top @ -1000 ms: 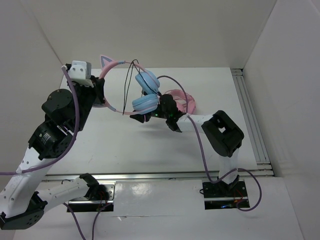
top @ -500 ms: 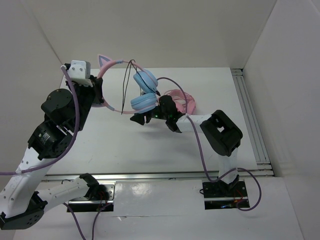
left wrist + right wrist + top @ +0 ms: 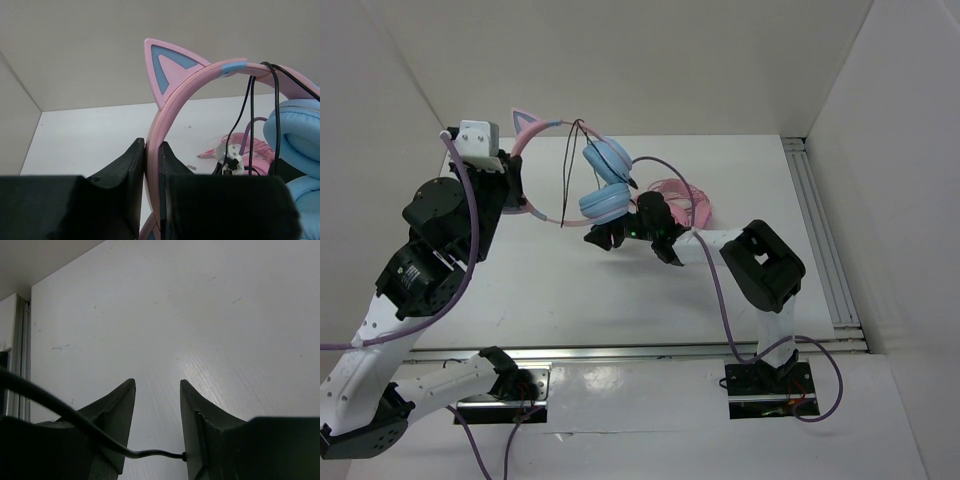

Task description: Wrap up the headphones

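Note:
The headphones hang in the air over the table's back, their pink headband (image 3: 545, 125) arching left of the light blue ear cups (image 3: 605, 182). My left gripper (image 3: 519, 190) is shut on the headband (image 3: 175, 95), just below the cat ear (image 3: 167, 67). The thin black cable (image 3: 570, 165) drapes over the band and hangs down (image 3: 248, 100). My right gripper (image 3: 603, 238) sits just under the lower ear cup. Its jaws stand apart (image 3: 156, 382) over bare table, and a thin black cable (image 3: 60, 407) crosses low between them, near their base.
A coiled pink cable (image 3: 680, 195) lies on the table behind my right arm and also shows in the left wrist view (image 3: 235, 145). A metal rail (image 3: 820, 230) runs along the table's right side. White walls close in the back and both sides.
The headphones have shifted slightly left. My right gripper has moved a little lower under the ear cups.

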### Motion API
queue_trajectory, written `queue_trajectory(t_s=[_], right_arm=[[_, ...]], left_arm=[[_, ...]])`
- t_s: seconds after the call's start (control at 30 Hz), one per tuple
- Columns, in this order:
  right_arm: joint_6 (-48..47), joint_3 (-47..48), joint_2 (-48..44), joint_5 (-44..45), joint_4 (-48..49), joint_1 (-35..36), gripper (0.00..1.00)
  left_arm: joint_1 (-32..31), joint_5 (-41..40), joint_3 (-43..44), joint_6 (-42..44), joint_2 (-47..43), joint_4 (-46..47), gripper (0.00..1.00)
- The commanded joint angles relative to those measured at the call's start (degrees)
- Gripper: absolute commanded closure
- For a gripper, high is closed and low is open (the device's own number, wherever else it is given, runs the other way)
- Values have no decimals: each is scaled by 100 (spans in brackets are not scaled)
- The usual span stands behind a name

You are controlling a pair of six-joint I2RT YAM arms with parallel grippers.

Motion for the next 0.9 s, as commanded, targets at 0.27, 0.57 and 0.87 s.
queue_trajectory(t_s=[0.27, 0.57, 0.87], right_arm=[[-351, -170, -24, 204, -148, 231, 46], [-291, -363, -111, 407, -25, 346, 100], [-378, -917, -1024, 766, 47, 1144, 100]], left_arm=[[-25, -333, 391, -390, 23, 600, 100], [-25, -763, 390, -654, 32, 495, 100], [581, -1054, 126, -1628, 321, 293, 100]])
